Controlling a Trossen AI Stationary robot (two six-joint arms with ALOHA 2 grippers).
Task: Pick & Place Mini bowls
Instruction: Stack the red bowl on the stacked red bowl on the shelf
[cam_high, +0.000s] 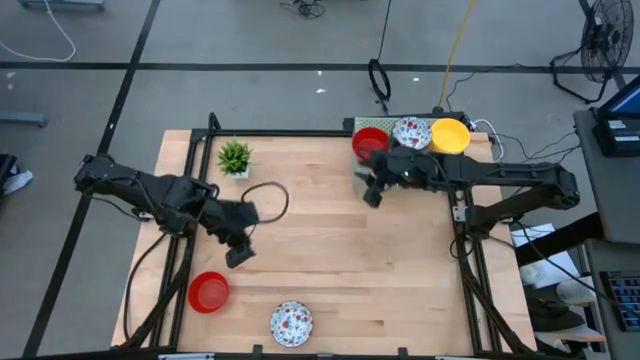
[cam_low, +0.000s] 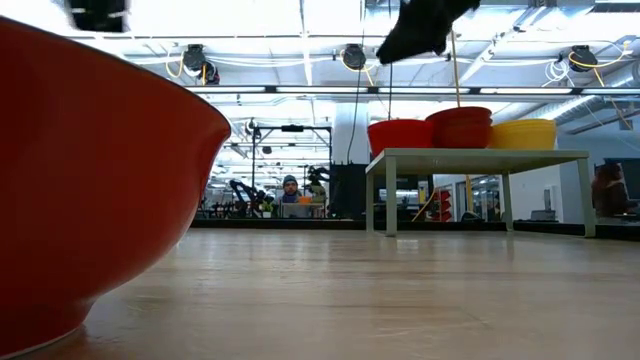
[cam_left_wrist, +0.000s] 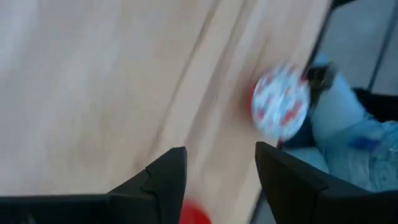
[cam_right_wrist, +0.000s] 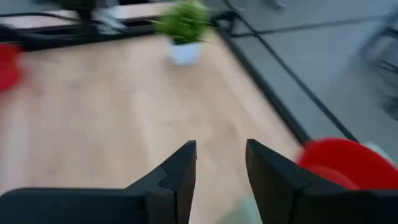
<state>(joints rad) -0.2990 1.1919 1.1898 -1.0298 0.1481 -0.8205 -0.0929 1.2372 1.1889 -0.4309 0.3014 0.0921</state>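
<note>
Currently both grippers spread, empty: left gripper (cam_high: 238, 256) off to the back right of red bowl (cam_high: 208, 292); right gripper (cam_high: 371, 195) at stack's 7 o'clock; next needs descent.

Bright, even overhead lighting; ceiling fixtures glare white in the low view. Both wrist views are motion-blurred, the left one smearing the speckled white round bowl (cam_left_wrist: 281, 102). The plain red round bowl (cam_low: 90, 190) looms out of focus.
</note>
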